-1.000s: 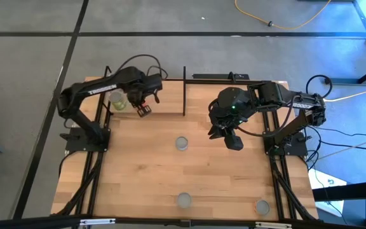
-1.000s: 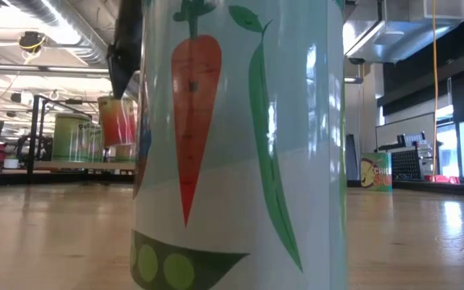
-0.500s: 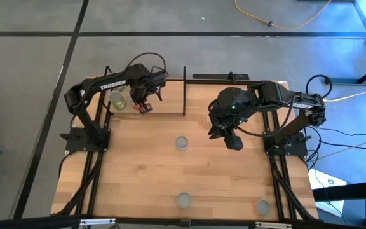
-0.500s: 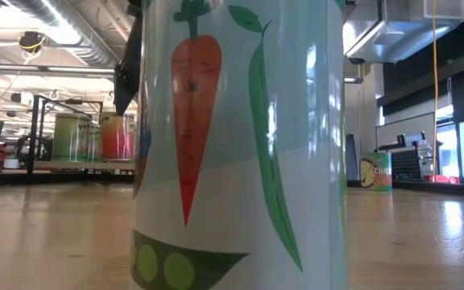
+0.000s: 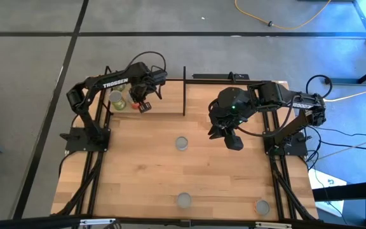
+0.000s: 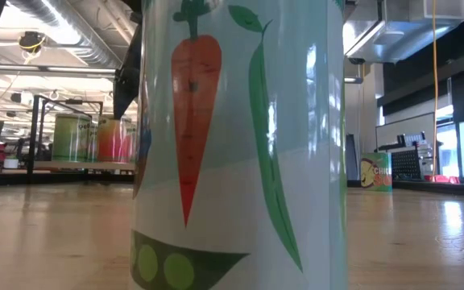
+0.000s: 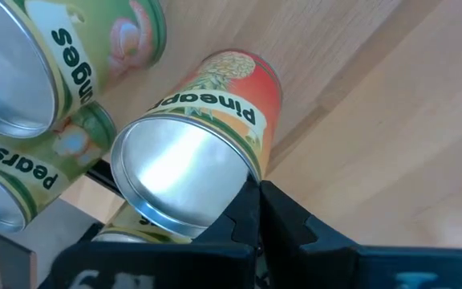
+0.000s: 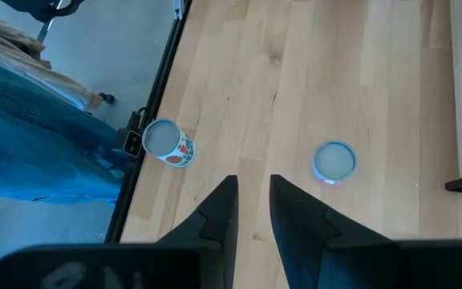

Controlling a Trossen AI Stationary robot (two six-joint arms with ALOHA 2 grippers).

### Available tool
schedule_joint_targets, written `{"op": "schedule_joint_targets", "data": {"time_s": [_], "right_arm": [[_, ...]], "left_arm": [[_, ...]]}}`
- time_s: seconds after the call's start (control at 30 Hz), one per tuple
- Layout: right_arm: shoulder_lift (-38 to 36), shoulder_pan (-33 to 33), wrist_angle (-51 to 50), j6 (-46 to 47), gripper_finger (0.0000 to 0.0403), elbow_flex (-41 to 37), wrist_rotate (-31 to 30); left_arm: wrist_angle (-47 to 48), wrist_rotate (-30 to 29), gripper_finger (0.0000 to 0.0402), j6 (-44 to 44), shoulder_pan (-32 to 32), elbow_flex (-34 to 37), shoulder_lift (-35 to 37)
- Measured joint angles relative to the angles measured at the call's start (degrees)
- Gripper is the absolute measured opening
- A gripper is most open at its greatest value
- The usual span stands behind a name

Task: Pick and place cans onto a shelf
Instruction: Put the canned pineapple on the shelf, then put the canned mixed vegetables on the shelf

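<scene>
Tabletop (image 5: 170,172): large light-wood surface, both arms mounted midway along its left and right sides.

Shelf (image 5: 164,102): small wooden board with black rods, at the table's far left. Already holding green cans, "oranges" and "pears" among them, clustered together.

Left gripper (image 5: 143,102): over the shelf, fingers closed on the rim of a red-orange "pineapple" can (image 7: 207,136). The can appears to rest on the board just beside the green tins, tilted relative to the wrist camera; whether fully seated cannot be told.

Right gripper (image 8: 251,201): waiting above mid-table, fingers narrowly parted, empty.

Loose cans: one at table centre (image 5: 182,143), one near the front edge (image 5: 183,201), one at the front right (image 5: 262,207); a vegetable-label can (image 6: 240,145) fills the low view.

Handling: rigid metal tins, probably moderately heavy if full, with smooth paper labels that may slip. Taken here by the rim, one finger inside and one outside.
</scene>
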State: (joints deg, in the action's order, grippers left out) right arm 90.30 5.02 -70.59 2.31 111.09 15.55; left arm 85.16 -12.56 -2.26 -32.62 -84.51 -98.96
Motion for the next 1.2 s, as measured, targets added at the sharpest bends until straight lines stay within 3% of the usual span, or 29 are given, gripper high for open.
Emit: {"op": "schedule_joint_targets", "data": {"time_s": [0.63, 1.0, 1.2], "right_arm": [[0.0, 0.0, 0.0, 0.2, 0.0076, 0.0, 0.0], [0.0, 0.0, -0.3, 0.2, 0.0076, 0.0, 0.0], [-1.2, 0.0, -4.8, 3.8, 0.0076, 0.0, -2.5]], "left_arm": [[-0.3, -0.3, 0.0042, -0.4, 0.2, -0.5, 0.2], [5.0, 0.0, 0.0039, -2.4, 2.0, -15.0, 0.3], [4.8, 7.7, 0.0039, -4.9, 7.3, -24.1, 1.3]]}}
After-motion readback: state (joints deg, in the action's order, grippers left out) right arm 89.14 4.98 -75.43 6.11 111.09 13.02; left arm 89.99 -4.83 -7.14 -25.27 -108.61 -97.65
